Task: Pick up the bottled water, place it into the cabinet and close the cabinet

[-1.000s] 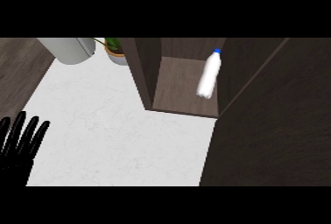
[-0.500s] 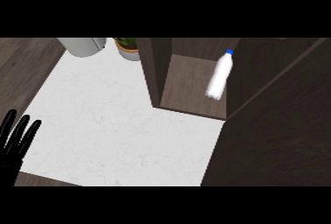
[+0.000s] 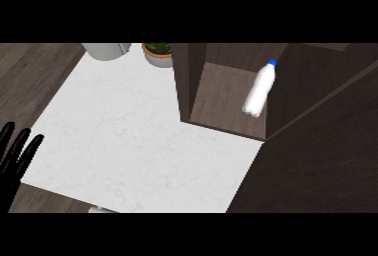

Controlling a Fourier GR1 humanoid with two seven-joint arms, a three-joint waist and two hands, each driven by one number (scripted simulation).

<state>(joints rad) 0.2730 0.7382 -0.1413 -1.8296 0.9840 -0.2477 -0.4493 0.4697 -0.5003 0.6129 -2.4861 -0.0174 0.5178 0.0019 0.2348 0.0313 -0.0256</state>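
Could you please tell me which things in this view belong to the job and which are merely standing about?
Belonging to the job:
bottled water, inside the cabinet
cabinet, open
left hand, open at the view's left edge

Standing about:
potted plant
grey container

Left hand (image 3: 15,155) — fingers straight, upright

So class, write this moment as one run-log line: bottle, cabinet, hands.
bottle: inside cabinet | cabinet: open | left hand: open, resting at left edge | right hand: not in view
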